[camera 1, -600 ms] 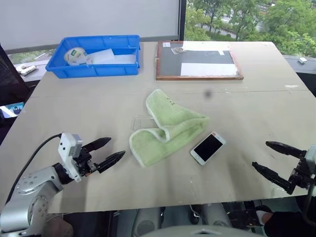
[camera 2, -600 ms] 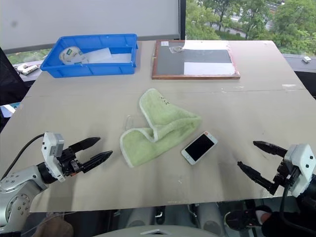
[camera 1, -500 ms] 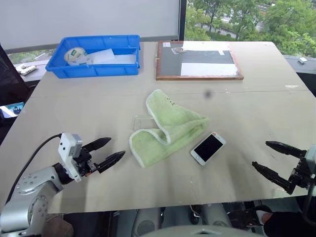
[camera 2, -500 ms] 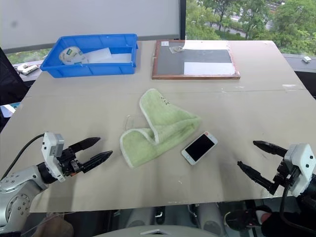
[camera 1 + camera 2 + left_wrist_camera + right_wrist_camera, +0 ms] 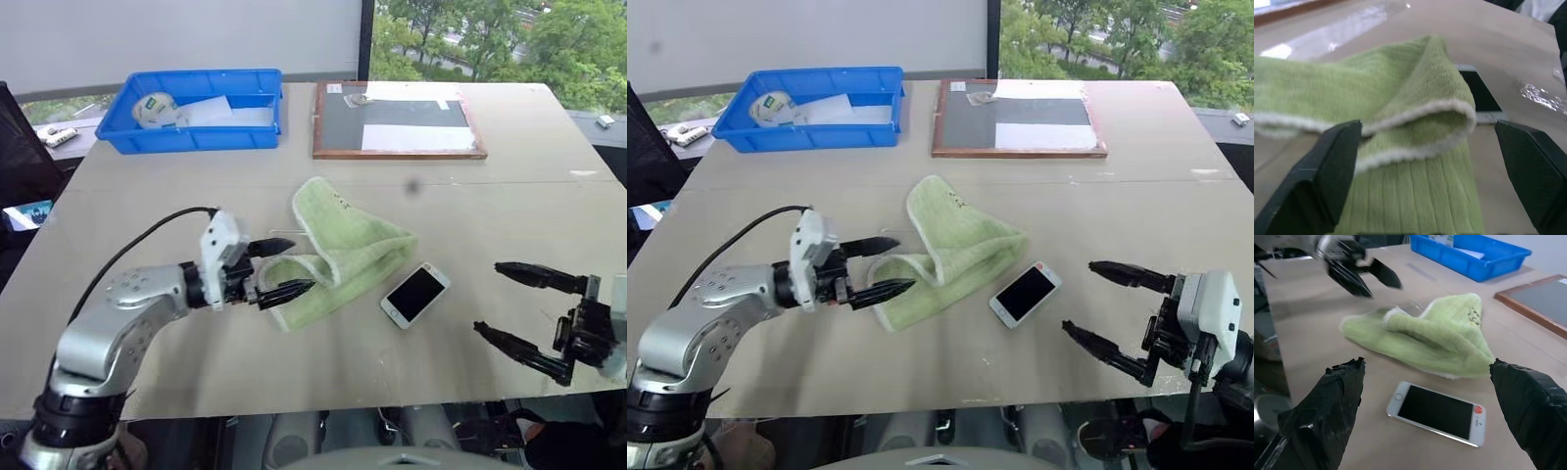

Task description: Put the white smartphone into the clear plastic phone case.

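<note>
- The table carries everything; at its far edge sit a blue bin and a wooden-framed board, both well apart from the work.
- The folded green towel lies mid-table and covers most of the clear plastic phone case, of which only 1 corner and edge peeks out at the towel's far-left side.
- The left gripper hovers at the towel's left end, its 2 fingers spread wide and empty, 1 near the exposed case corner.
- The right gripper hangs near the table's front-right edge, jaws wide apart, holding nothing, aimed toward the phone.
- The white smartphone lies screen up just beside the towel's right end, untouched.
- Progress, as I judge it: nothing done yet. The case likely has to be freed from under the towel, then the phone picked up and pressed in.
</note>
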Motion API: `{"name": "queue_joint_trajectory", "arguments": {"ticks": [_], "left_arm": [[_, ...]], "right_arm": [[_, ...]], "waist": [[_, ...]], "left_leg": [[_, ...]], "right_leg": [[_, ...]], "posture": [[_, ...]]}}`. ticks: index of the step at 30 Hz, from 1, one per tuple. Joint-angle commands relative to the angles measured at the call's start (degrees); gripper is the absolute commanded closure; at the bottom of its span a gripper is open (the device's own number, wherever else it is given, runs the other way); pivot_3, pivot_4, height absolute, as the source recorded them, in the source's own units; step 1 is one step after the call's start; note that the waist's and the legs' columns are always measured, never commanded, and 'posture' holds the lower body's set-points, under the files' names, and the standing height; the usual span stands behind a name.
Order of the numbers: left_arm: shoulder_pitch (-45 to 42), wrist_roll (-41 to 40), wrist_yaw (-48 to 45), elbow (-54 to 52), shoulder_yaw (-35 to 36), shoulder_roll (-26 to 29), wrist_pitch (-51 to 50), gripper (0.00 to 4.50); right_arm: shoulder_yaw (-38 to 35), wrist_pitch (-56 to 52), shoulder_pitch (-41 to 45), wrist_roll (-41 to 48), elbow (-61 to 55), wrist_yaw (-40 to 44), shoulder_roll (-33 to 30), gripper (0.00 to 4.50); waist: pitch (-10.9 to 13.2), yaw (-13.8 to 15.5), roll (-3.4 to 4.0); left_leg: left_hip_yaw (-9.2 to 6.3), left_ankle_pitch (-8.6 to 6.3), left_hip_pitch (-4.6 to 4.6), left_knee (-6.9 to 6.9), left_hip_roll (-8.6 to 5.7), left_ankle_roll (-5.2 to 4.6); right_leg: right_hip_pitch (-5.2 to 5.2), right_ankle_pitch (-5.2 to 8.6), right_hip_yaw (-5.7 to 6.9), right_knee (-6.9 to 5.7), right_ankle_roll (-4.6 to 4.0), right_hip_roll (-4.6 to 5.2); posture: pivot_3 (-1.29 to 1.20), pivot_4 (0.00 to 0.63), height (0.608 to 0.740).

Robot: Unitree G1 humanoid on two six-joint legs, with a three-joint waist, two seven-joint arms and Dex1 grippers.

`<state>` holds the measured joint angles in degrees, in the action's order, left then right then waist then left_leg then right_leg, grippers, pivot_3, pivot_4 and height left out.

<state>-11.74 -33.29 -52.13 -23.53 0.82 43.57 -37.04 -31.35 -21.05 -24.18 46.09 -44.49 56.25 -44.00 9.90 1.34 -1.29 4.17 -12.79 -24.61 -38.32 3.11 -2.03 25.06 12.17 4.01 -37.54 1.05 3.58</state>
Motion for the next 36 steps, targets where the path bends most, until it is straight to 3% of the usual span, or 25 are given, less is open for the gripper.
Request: {"name": "queue_joint_trajectory", "arguments": {"ticks": [1, 4, 6, 9, 13, 15, 19, 23, 29, 36], "left_arm": [[-3.5, 5.5, 1.5, 3.2, -5.8, -1.2, 0.7, 0.0], [-6.1, 9.4, 0.8, 7.3, -10.2, -3.2, 3.6, 0.0], [-6.3, 10.9, -1.0, 9.1, -11.9, -3.9, 5.9, 0.51], [-6.0, 12.6, -2.3, 10.7, -12.6, -4.4, 9.2, 1.72], [-4.3, 11.9, -2.8, 10.6, -9.9, -5.0, 11.5, 3.74], [-3.9, 9.6, -3.2, 10.6, -7.0, -5.9, 12.4, 4.38], [-6.6, 3.4, 0.1, 11.0, 1.0, -9.7, 10.8, 4.38], [-16.5, 2.3, 11.5, 19.7, 11.5, -13.6, 12.5, 4.38], [-28.1, 6.7, 21.8, 34.9, 22.8, -8.6, 21.1, 4.38], [-31.0, 11.1, 20.5, 44.7, 23.5, -2.3, 29.6, 4.38]], "right_arm": [[-0.1, -0.6, 0.4, 1.8, -3.2, -1.7, -0.5, 0.03], [1.1, -0.9, 0.3, 1.3, -4.2, -2.8, -0.4, 0.03], [2.1, -0.8, 0.3, 0.3, -4.3, -3.2, -0.2, 0.0], [3.2, -0.6, 0.5, -0.5, -4.0, -3.6, -0.2, 0.0], [4.6, -0.4, 1.3, -1.5, -3.4, -4.2, -0.1, 0.0], [5.4, -0.3, 1.9, -1.9, -3.3, -4.7, 0.1, 0.0], [6.9, -0.3, 3.3, -2.2, -3.0, -5.6, 0.5, 0.0], [9.1, -0.5, 5.6, -2.2, -2.5, -6.2, 0.7, 0.0], [10.9, -0.9, 9.1, -1.3, -1.1, -6.3, 0.8, 0.0], [13.2, -0.1, 12.9, -1.8, 1.7, -5.1, 0.9, 0.0]], "waist": [[0.0, -0.1, -0.01], [0.0, -0.1, -0.02], [0.0, -0.3, -0.02], [0.0, -0.3, -0.02], [0.0, -0.3, -0.02], [0.0, -0.4, -0.03], [0.0, -0.3, -0.03], [0.0, 0.1, -0.08], [0.0, -0.7, -0.16], [0.0, -0.1, -0.29]], "left_leg": [[0.01, 0.0, 0.0, 0.0, 0.0, 0.0], [-0.01, 0.0, 0.04, -0.01, -0.01, -0.01], [-0.01, 0.0, 0.03, -0.01, -0.01, -0.01], [0.01, 0.0, 0.0, -0.01, 0.0, -0.01], [-0.01, 0.0, 0.0, -0.01, 0.03, -0.01], [-0.01, 0.01, 0.02, -0.01, 0.03, -0.01], [-0.05, 0.01, 0.01, -0.04, 0.05, -0.01], [-0.13, 0.01, -0.01, -0.16, -0.02, -0.02], [-0.05, 0.0, 0.13, -0.14, -0.04, -0.01], [-0.07, 0.01, 0.06, -0.13, -0.02, -0.01]], "right_leg": [[0.0, 0.0, -0.03, 0.0, 0.0, -0.02], [-0.02, 0.0, -0.05, -0.04, 0.0, -0.04], [-0.02, 0.0, -0.05, -0.04, 0.0, -0.06], [-0.01, 0.0, -0.07, -0.01, 0.0, -0.05], [0.0, 0.0, -0.06, -0.02, 0.0, -0.04], [-0.01, 0.0, -0.06, -0.03, 0.0, -0.03], [-0.01, 0.0, -0.04, -0.08, 0.0, -0.02], [-0.05, -0.01, -0.02, -0.15, 0.0, -0.11], [-0.19, -0.13, -0.21, -0.09, 0.22, -0.35], [-0.2, -0.15, -0.12, -0.03, 0.25, -0.36]], "posture": [[0.0, 0.15, 0.74], [0.0, 0.15, 0.74], [0.0, 0.15, 0.74], [0.0, 0.15, 0.74], [0.0, 0.15, 0.74], [0.0, 0.15, 0.74], [0.0, 0.15, 0.74], [0.0, 0.15, 0.74], [0.0, 0.15, 0.74], [0.0, 0.15, 0.74]]}}
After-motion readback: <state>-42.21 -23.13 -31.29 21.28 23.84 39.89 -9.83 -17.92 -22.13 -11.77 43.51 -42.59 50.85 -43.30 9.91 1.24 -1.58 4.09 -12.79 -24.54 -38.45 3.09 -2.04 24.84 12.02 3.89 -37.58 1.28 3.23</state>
